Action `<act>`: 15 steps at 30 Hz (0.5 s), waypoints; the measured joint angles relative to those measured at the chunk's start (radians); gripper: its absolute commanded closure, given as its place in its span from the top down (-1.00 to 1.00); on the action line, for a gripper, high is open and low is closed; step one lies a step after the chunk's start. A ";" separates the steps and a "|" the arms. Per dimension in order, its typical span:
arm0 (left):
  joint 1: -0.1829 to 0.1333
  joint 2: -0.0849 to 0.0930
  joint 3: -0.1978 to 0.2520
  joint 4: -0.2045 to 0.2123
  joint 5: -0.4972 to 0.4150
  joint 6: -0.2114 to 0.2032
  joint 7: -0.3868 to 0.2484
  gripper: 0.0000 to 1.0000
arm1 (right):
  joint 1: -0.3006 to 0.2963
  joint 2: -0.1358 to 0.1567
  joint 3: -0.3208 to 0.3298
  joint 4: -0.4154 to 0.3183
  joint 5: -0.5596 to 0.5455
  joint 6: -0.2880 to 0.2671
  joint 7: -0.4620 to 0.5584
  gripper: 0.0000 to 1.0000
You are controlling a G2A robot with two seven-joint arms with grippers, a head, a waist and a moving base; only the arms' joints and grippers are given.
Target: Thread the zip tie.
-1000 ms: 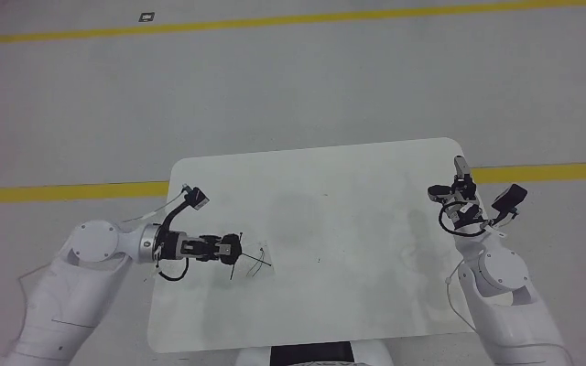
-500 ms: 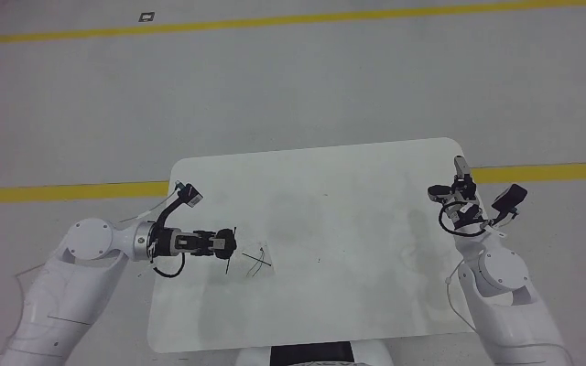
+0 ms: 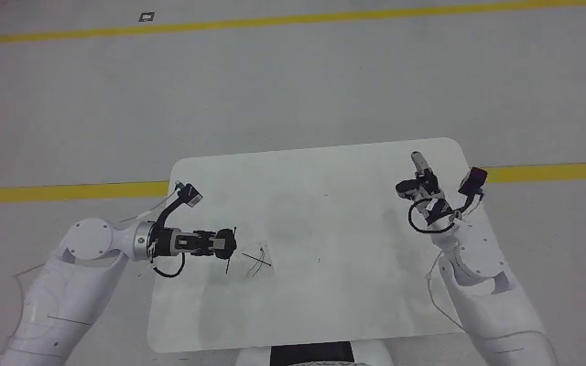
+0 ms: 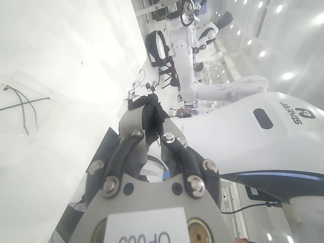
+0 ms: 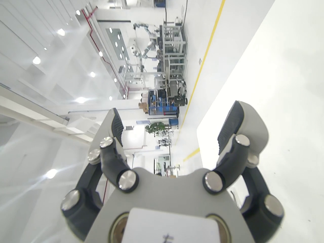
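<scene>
**A:** Two grippers over the white table (image 3: 348,206), so let's start at the left. The left gripper (image 3: 228,244) sits near the table's left edge. Its fingers (image 4: 152,113) are clenched tight, with black wrapping bunched at the tips.

**B:** And from the top view there's a thin black zip tie (image 3: 233,234) pinched in there. It runs crosswise and sticks out past the tips on both sides.

**A:** Just to the right, loose zip ties (image 3: 260,259) lie crossed on the tabletop, near that gripper but apart from it.

**B:** Now across to the far right corner, well apart from all that, where the right gripper (image 3: 420,166) hangs over the table.

**A:** Its fingers (image 5: 229,125) are spread wide and released, ribbed black pads facing each other.
</scene>
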 measured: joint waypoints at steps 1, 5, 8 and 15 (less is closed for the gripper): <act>0.000 0.000 0.000 0.000 0.000 0.000 0.000 -1.00 | 0.023 -0.003 -0.030 0.009 -0.016 0.009 0.011 1.00; 0.000 0.000 0.000 0.000 0.000 0.000 0.000 -1.00 | 0.099 -0.015 -0.131 0.044 -0.075 0.032 0.038 1.00; 0.000 0.000 0.000 0.000 0.000 0.000 0.000 -1.00 | 0.144 -0.025 -0.192 0.072 -0.101 0.045 0.039 1.00; 0.000 0.000 0.000 0.000 0.000 0.000 0.000 -1.00 | 0.156 -0.029 -0.205 0.076 -0.095 0.032 0.030 1.00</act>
